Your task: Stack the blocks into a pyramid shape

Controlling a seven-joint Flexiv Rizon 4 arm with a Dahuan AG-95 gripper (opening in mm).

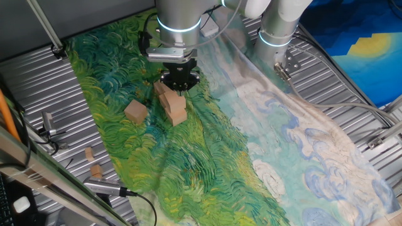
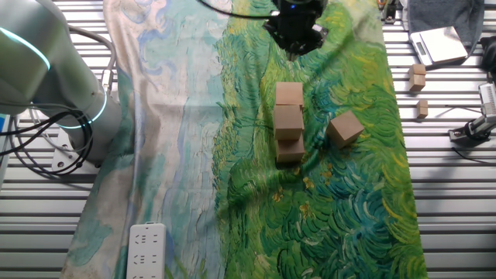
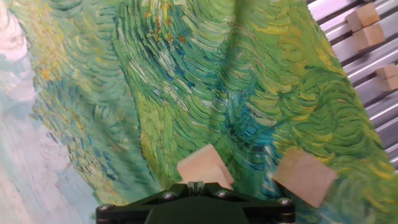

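While the black two-finger gripper (image 2: pixel 295 48) hangs over the far end of the painted green and blue cloth (image 2: pixel 349 209) that covers the ribbed metal table (image 2: pixel 457 225), the plain light-brown wooden cubes lie just below and in front of it: three of them (image 2: pixel 289 122) sit in a close group, touching one another, and a fourth cube (image 2: pixel 345 128) rests alone just beside that group, turned at an angle. From the hand view one cube (image 3: pixel 204 168) shows right under the hand and the loose one (image 3: pixel 305 177) off to its side; the fingers are closed together and carry nothing. Only four cubes are plain to see, so the pyramid looks barely begun, with a bottom row laid and one cube on top of it. These cubes should handle as light, stiff and hard, with flat smooth faces that will not crush but could slip or twist if pinched off-centre. The best hold is probably across two opposite side faces, near the middle of the cube, with the fingers square to it; the angled loose cube would call for turning the wrist to match. The cloth is wrinkled, so a cube set down carelessly may tip. A few small tan wooden bits (image 2: pixel 418 77) lie well apart on the bare table.
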